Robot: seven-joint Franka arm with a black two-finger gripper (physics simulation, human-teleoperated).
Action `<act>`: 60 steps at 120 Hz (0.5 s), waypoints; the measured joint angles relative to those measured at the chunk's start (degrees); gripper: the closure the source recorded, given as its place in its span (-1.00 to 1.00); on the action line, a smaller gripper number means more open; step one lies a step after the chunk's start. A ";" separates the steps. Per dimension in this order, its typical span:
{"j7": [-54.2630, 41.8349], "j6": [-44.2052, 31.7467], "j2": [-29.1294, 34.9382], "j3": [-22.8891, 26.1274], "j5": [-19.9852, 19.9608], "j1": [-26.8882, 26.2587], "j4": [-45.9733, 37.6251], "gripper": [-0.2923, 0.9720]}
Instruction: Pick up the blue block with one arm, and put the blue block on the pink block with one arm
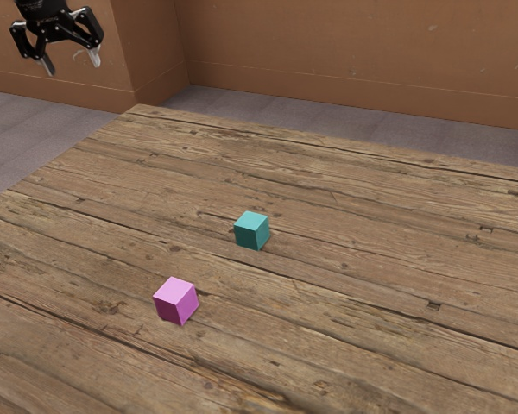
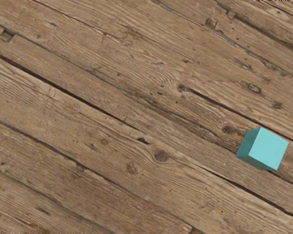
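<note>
The pink block (image 1: pixel 175 300) sits on the table (image 1: pixel 371 285). The blue block (image 1: pixel 252 230) rests at its one o'clock, apart. The claw (image 1: pixel 71 62) hangs high at ten o'clock, pointing down, spread wide, holding nothing.

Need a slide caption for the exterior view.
Open claw aloft, empty; blue block and pink block sit apart on wooden table.

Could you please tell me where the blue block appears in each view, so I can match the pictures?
Exterior view: blue block near the middle of the wooden table, beyond the pink block and apart from it.
Wrist view: blue block resting on bare planks, nothing touching it.
Shared landmark: the dark seam between planks next to the block.
</note>
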State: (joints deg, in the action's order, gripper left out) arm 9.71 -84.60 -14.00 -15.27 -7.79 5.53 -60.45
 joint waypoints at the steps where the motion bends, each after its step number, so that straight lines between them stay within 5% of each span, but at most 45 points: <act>1: 0.06 0.01 0.00 0.00 0.00 0.01 -0.01 -0.51; 40: 1.86 1.27 -0.06 0.53 1.43 -0.60 6.64 -0.51; 60: 2.57 2.41 9.40 0.76 6.80 -20.11 14.09 -0.51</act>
State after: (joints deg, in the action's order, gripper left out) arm 12.28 -82.19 -4.60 -14.52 -0.99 -14.58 -46.35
